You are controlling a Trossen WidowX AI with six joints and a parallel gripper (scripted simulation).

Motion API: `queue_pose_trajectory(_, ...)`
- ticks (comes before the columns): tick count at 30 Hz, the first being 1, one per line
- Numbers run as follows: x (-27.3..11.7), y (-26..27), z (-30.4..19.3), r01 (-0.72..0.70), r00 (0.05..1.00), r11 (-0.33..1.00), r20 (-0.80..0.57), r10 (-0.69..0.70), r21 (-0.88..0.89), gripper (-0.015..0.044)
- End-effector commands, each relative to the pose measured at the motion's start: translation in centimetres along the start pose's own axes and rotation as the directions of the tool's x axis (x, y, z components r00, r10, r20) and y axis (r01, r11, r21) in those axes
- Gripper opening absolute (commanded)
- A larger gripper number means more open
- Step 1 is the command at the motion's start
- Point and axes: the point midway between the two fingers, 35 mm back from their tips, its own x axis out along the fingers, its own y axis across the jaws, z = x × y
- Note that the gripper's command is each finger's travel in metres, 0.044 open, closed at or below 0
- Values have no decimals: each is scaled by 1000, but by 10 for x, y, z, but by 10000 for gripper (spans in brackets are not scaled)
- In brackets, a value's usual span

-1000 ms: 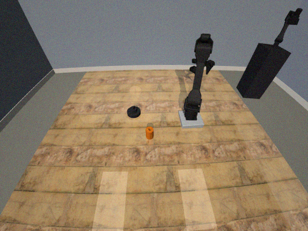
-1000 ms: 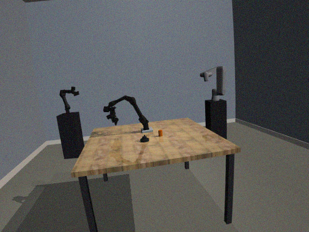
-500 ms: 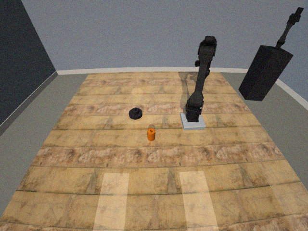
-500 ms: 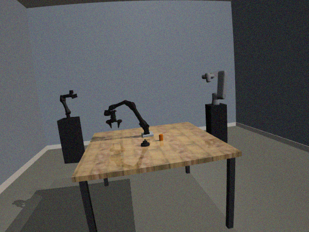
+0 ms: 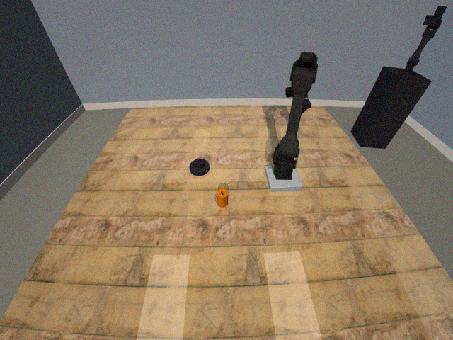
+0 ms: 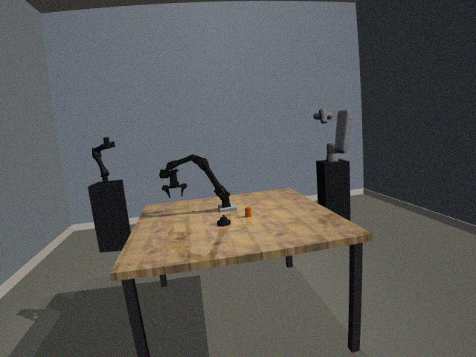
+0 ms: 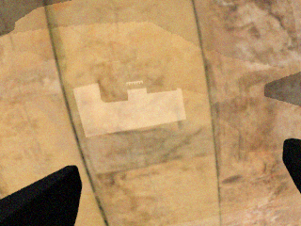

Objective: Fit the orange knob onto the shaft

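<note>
The orange knob (image 5: 222, 199) (image 6: 248, 212) stands upright on the table, a dark mark on its top. The round black pedestal (image 5: 199, 169) (image 6: 223, 222) stands a little apart from it, its short shaft pointing up. The shaft's flat side cannot be made out. My gripper (image 6: 175, 196) (image 7: 186, 165) is open and empty, fingers wide apart and pointing down. It hangs high above the table on the far side of the arm's base, well away from knob and pedestal. In the top view the arm partly hides it. The wrist view shows only table wood between the fingers.
The arm's base stands on a light grey plate (image 5: 285, 185) (image 6: 227, 208) near the knob. The wooden table (image 5: 226, 299) (image 6: 291, 234) has pale light patches. Off the table, black stands (image 6: 109, 215) (image 6: 333, 184) carry other arms.
</note>
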Motion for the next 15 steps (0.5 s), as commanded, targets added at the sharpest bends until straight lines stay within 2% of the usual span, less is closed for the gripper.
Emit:
queue_pose_trajectory(1, 1, -8, 64, -7, 1000, 1000, 6, 7, -24, 440)
queue_pose_trajectory(5, 2, -4, 135, -16, 1000, 1000, 6, 16, -17, 440)
queue_pose_trajectory(7, -3, 4, 171, 2, 999, 997, 34, 1, -81, 440)
queue_pose_trajectory(15, -1, 47, 271, -20, 999, 997, 27, 22, -74, 440)
